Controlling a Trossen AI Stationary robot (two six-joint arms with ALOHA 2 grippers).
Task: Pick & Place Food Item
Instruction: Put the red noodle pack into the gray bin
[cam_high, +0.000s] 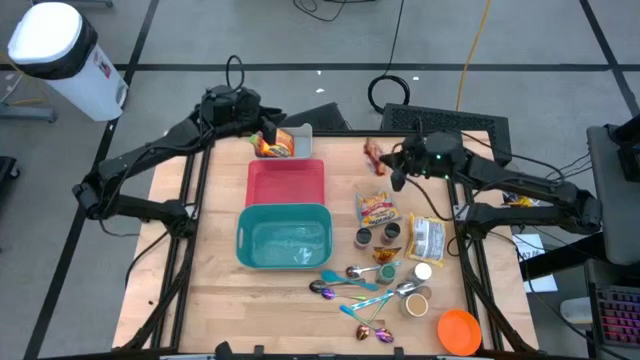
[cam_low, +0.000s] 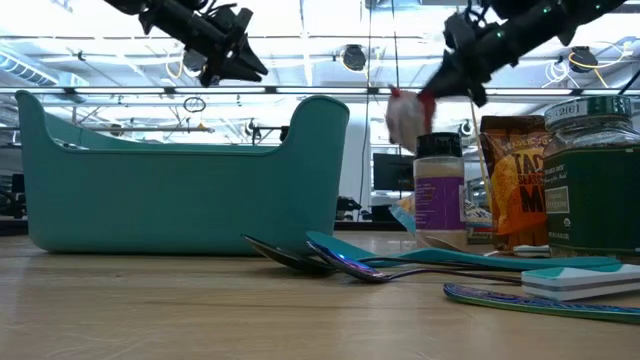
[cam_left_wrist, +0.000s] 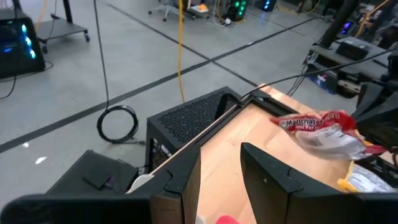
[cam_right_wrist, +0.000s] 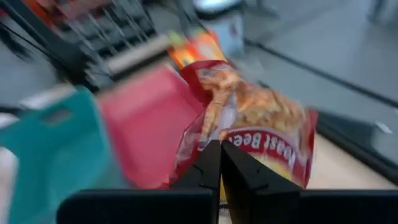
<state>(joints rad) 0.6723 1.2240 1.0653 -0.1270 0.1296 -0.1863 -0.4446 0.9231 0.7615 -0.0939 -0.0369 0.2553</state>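
Observation:
My right gripper is shut on a red food packet with a food picture on its front. It holds the packet in the air over the table's far right part. The low view shows the packet well above the tabletop, and the left wrist view shows the packet too. My left gripper is open, and bare table shows between its fingers. It hovers at the far left over an orange snack bag that lies in a grey tray. My right gripper pinches the red packet's near edge between its two fingers, which stand together. They come at it almost level, from the table's right side. The packet is lifted clear of the table and spreads out beyond the fingertips.
A red bin and a teal bin sit mid-table. On the right are snack bags, small jars, several spoons and an orange bowl. A black box stands at the far edge.

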